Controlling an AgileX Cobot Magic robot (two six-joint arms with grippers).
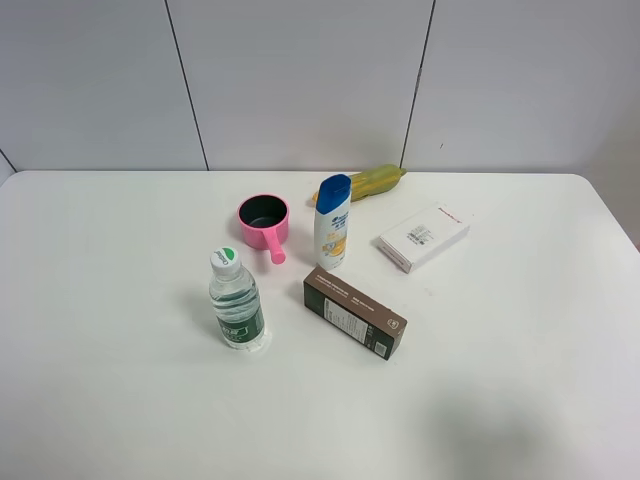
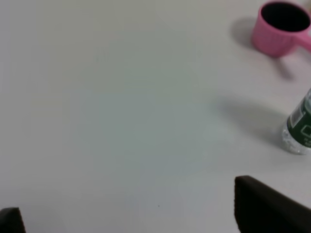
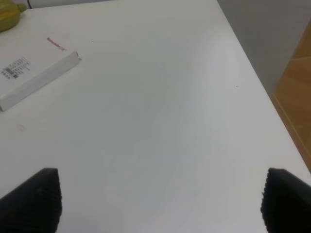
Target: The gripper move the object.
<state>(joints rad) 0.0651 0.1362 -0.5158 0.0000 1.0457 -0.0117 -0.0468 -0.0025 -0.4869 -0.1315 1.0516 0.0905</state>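
The object, a small white shampoo bottle (image 1: 332, 222) with a blue cap and an orange-yellow label, stands upright near the middle of the white table (image 1: 120, 380) in the exterior high view. Neither arm shows in that view. The left gripper (image 2: 131, 213) hovers over bare table, its dark fingers (image 2: 265, 206) wide apart and empty; the bottle is out of its view. The right gripper (image 3: 160, 199) is also open and empty over the table's right part, its fingers (image 3: 36, 196) spread; the bottle is out of its view too.
A pink cup with a handle (image 1: 264, 222) (image 2: 279, 26) and a clear green-labelled water bottle (image 1: 236, 300) (image 2: 301, 128) stand left of the object. A brown box (image 1: 354, 312) lies in front, a white box (image 1: 423, 238) (image 3: 34, 73) to the right, a yellow-green fruit (image 1: 372, 182) behind. The table's right edge (image 3: 252, 63) is near.
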